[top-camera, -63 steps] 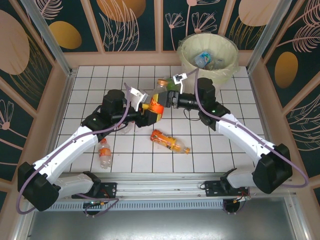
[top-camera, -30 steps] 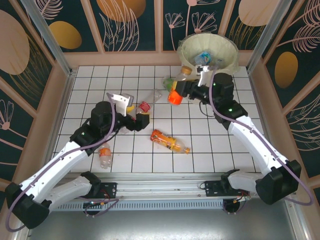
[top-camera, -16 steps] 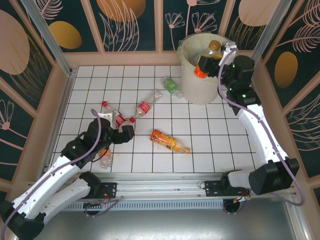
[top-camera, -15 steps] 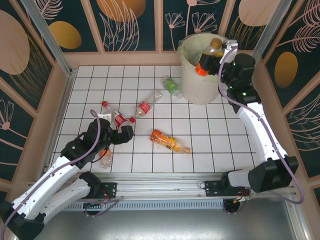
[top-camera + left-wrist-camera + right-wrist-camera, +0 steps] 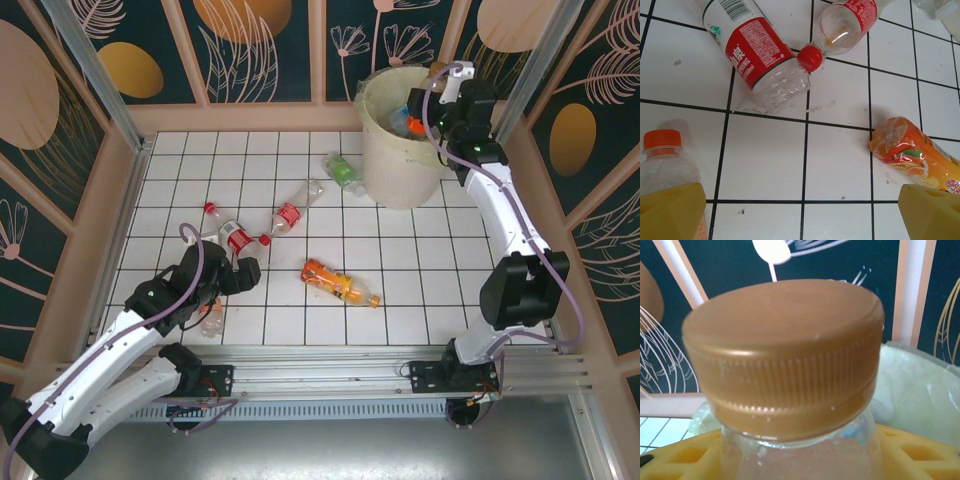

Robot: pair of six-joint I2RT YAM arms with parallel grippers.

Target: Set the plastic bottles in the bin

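My right claw point(image 5: 420, 103) hangs over the bin point(image 5: 385, 170) with a gold-capped bottle point(image 5: 782, 355) between its fingers point(image 5: 912, 450); I can't tell whether it grips. My left claw point(image 5: 800, 215) stands wide open over the tiles point(image 5: 765, 165), near a red-labelled bottle point(image 5: 757, 55).

Tiles point(image 5: 450, 250) white, black grid; gold-capped bottle point(image 5: 782, 355); red-label bottle point(image 5: 757, 55); orange bottle point(image 5: 340, 282).
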